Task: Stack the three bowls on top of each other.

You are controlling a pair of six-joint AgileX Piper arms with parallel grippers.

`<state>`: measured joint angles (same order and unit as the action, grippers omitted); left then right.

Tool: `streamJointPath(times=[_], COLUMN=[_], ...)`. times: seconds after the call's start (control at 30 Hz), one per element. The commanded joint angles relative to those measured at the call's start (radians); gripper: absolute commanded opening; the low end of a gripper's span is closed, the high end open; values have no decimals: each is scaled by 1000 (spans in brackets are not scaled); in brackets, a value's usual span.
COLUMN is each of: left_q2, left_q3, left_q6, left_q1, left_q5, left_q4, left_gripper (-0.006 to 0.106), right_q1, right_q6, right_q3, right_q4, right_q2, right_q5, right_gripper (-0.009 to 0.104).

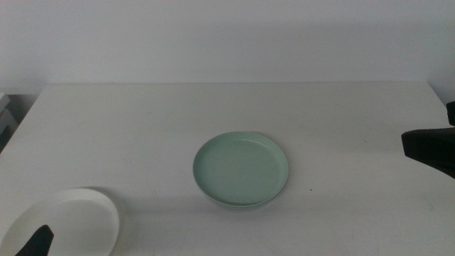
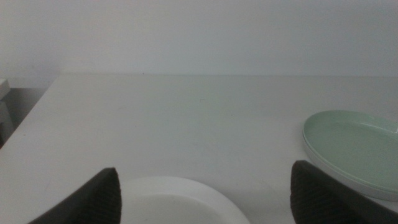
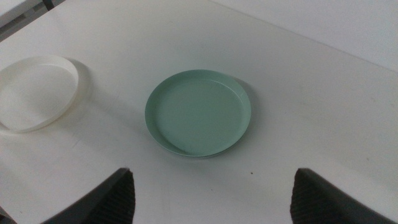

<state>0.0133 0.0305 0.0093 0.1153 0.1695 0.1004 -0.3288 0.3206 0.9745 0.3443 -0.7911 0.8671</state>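
Two bowls show: the white bowl (image 1: 67, 220) lies directly under the spread-jawed left gripper (image 2: 205, 193); the mint green bowl (image 1: 240, 169) sits mid-table, nearer the spread-jawed right gripper (image 3: 211, 193).

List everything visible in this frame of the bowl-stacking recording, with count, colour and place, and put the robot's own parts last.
mint green bowl: one, pale mint green, near the middle of the table. A thin pale rim shows under its edge in the left wrist view, possibly a second bowl beneath; the pictures do not settle it.
white bowl: one, white, at the table's near left corner, partly cut off by the picture's edge.
grey bowl: none seen as a separate item.
table: one, white, against a pale wall.
left gripper: one, dark jaws open, above the white bowl's near side.
right gripper: one, dark jaws open, off to the right of the mint green bowl and facing it.
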Motion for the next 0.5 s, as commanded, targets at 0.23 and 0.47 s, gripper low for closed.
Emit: streamJointPath(times=[0.23,0.47], left_q2=[-1,-242], left_q3=[-5,-218], left_q6=[-33,-35], left_q1=[-132,-261], left_q5=[-77,77], left_q4=[34,64], left_gripper=[89,89], right_q1=[6,6], right_q6=[2,2], right_q3=[22,22], right_q4=[10,10], right_q2=[1,1], right_q5=[-56,-56], right_gripper=[65,65])
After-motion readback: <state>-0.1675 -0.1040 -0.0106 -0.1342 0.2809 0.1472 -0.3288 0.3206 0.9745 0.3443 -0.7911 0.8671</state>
